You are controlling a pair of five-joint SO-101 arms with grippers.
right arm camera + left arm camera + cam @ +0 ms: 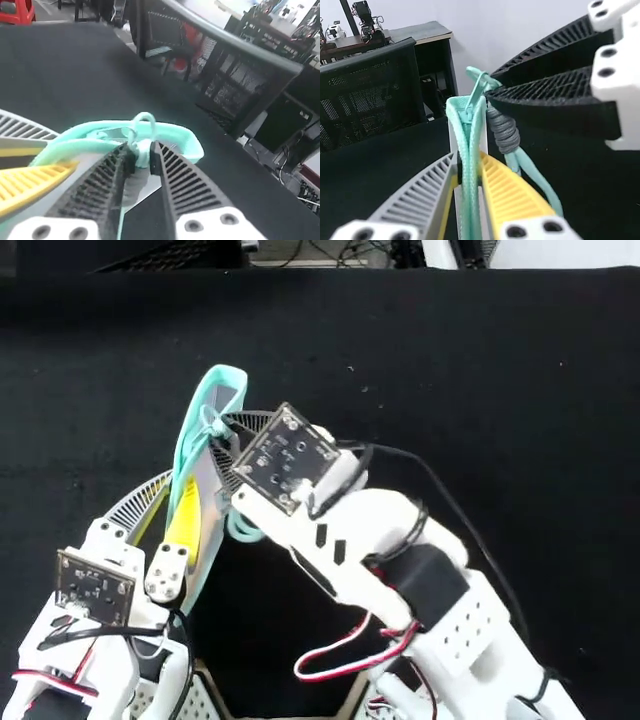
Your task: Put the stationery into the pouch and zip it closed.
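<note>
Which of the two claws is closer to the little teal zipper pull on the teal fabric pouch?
Right. The right gripper pinches the teal zipper pull itself; the left gripper clamps the teal fabric pouch farther along its zip, apart from the pull.

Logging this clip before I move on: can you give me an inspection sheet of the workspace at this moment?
Surface: black cloth table.
Job's things: teal pouch gripped by the left gripper; zip pull ring just past the right gripper's tips.
Clutter: nothing seen.
Grippers: left gripper shut on the pouch; right gripper shut on its zip pull cord.
Cables: red-and-white wire and black cable on the right arm.
Surroundings: mesh chair behind the table.
</note>
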